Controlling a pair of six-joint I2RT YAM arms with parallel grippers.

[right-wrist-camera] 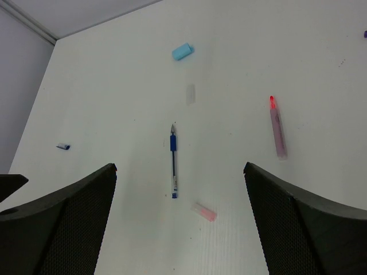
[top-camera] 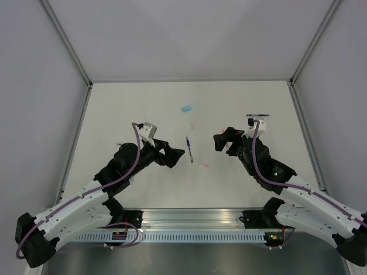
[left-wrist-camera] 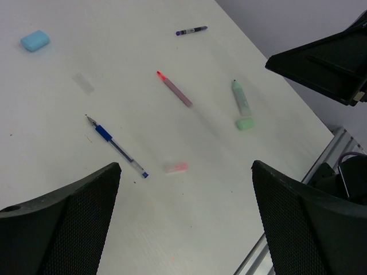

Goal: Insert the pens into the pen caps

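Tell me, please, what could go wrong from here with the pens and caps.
The pink cap lies close to the blue pen, so grasping one might knock the other away. The left end effector and right end effector face each other across that pen, both open, and could collide if both reach in.

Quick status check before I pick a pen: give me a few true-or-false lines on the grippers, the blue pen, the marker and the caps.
1. The left gripper and right gripper are both open and empty. True.
2. The blue pen already wears a cap. False: its tip is bare.
3. The pink cap lies on the table near the blue pen's back end. True.
4. The light blue cap is held in the right gripper. False: it lies loose on the table, beyond the pen's tip.
5. The pink marker is capped. False: its red tip is exposed.
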